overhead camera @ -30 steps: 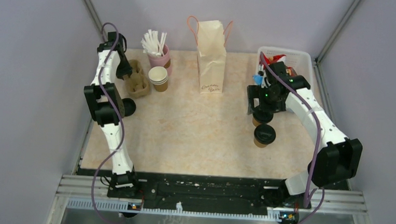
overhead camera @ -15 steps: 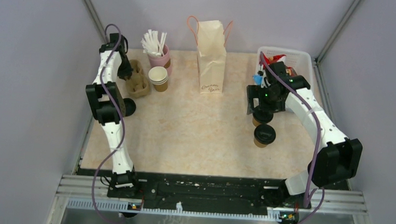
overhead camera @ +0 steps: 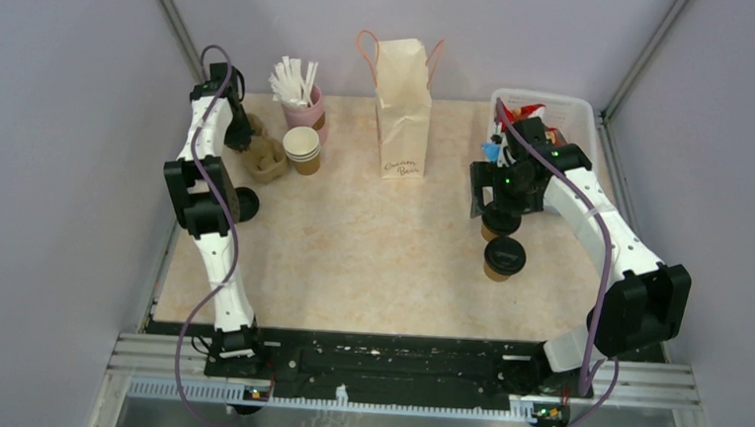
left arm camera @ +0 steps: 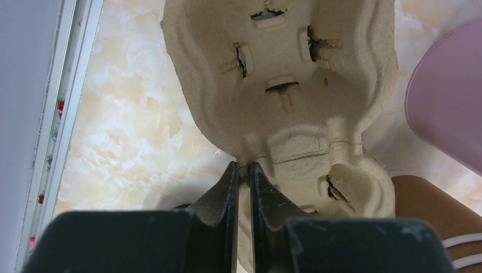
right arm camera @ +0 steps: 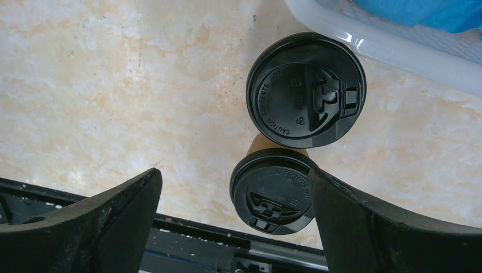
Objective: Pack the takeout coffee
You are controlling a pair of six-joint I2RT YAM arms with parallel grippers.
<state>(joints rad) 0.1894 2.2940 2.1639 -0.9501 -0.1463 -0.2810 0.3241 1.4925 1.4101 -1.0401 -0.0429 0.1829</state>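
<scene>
**Right gripper [right arm camera: 234,170] spread wide and holding nothing; left gripper [left arm camera: 241,166] pinched on the cup carrier [left arm camera: 284,74].**

On the right side of the table [overhead camera: 382,243], the far lidded cup [right arm camera: 307,91] stands beside the white basket [right arm camera: 398,54], just ahead of the right fingertips. The near lidded cup [right arm camera: 273,190] shows between them, ungripped. The left fingers are almost together, with the carrier's rim between them. Since the earlier frame the left wrist has hardly moved, but its fingers have closed. The right arm and both cups are unchanged.

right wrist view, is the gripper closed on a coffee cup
No, the right gripper stands wide open, and neither of the two lidded cups is clamped in it.
</scene>
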